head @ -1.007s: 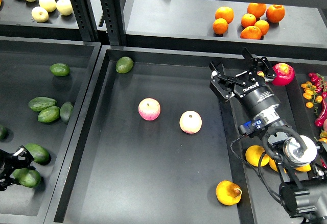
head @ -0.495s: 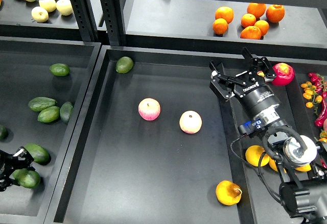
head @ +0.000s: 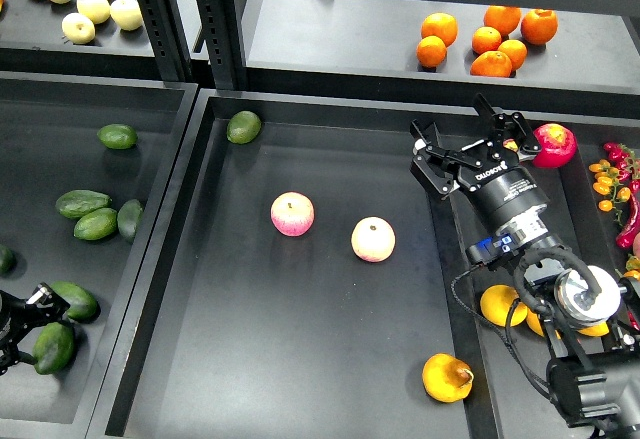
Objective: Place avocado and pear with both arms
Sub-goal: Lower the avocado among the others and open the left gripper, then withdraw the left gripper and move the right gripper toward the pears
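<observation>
Pear [head: 447, 377] was found lying in the centre tray [head: 300, 379], right gripper [head: 468, 141] spread empty; avocado [head: 53, 347] was next to left gripper [head: 22, 324] in the left bin, whether gripped or not unclear.

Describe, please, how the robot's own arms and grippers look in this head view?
The right arm is black and cylindrical, with white lettering, a blue tag, looping black cables and a silver round joint. Its right gripper has two black fingers. The left gripper is black, barely visible.

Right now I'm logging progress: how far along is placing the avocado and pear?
Looks done: the pear lies in the middle tray, and the right end effector is open and empty. In hand: the left end effector is at the avocado in the left bin; whether it grips is unclear. Left: what remains for that avocado depends on this, so it is unclear too.
</observation>
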Controlling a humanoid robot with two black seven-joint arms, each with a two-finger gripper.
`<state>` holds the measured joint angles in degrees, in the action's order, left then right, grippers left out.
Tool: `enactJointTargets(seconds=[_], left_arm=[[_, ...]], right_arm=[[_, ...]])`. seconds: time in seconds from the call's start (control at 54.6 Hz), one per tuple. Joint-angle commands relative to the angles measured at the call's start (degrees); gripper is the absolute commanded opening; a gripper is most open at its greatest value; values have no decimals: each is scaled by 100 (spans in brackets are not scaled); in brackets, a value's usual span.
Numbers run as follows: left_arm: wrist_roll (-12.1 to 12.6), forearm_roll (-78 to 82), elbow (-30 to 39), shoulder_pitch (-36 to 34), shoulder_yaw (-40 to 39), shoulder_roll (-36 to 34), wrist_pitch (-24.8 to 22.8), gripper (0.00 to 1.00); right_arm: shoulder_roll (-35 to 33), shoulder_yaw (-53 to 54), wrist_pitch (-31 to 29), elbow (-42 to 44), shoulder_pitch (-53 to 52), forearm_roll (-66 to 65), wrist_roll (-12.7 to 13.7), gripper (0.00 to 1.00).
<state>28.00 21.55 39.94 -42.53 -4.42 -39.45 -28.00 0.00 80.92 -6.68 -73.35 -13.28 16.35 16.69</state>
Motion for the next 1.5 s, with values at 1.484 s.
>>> enactJointTargets(seconds=[1.484], left_arm=[[0,-3042,129,509,-5552,1264,0,99]], right_arm=[[-729,-920,-35,31,-78,-53,53,100]])
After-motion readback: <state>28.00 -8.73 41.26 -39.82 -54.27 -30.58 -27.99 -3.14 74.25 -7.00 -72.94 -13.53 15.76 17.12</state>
